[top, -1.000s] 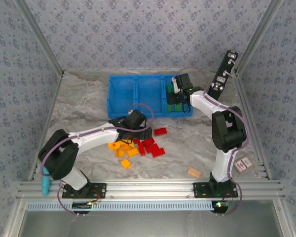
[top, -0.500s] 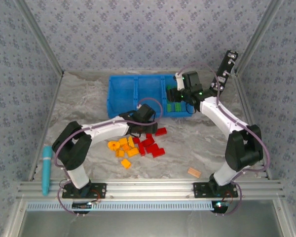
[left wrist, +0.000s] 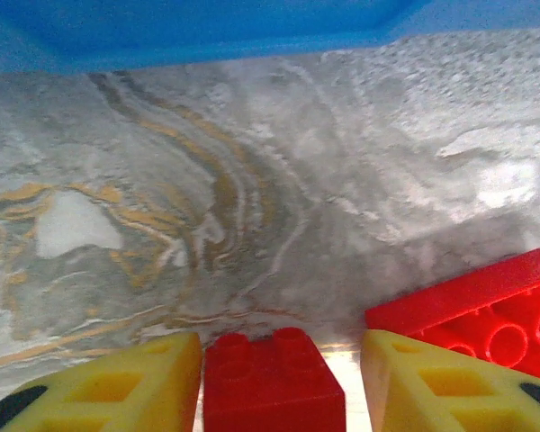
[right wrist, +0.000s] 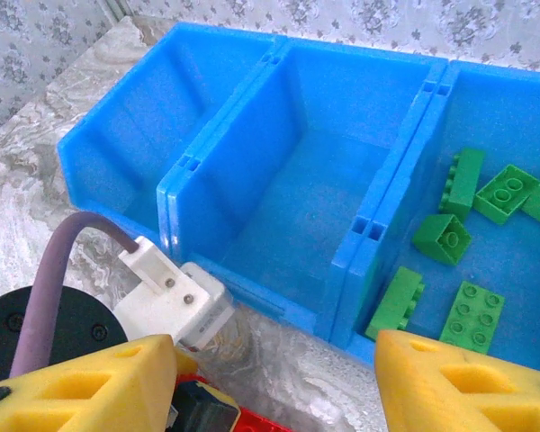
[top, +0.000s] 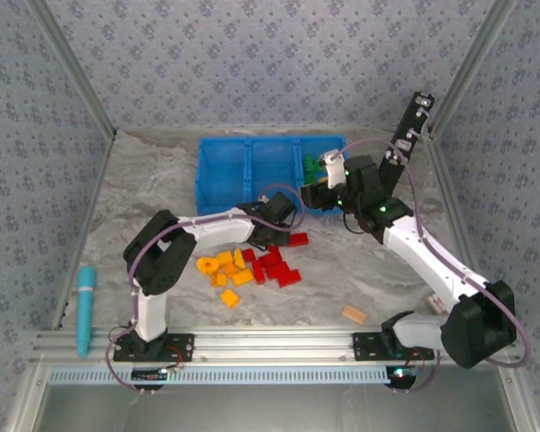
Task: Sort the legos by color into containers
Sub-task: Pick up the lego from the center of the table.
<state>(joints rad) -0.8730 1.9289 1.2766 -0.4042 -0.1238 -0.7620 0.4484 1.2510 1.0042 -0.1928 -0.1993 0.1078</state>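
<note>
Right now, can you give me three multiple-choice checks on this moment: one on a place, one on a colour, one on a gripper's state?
1. Which compartment of the blue tray holds the green legos? A left; B middle; C right.
2. What colour is the lego between the fingers of the left gripper? A red; B green; C orange.
3. How is the right gripper? A shut on a green lego; B open, empty; C shut on a red lego.

1 C: the green legos lie in the right-hand compartment.
2 A: a red lego sits between the yellow fingers.
3 B: its fingers stand wide apart with nothing between.
</note>
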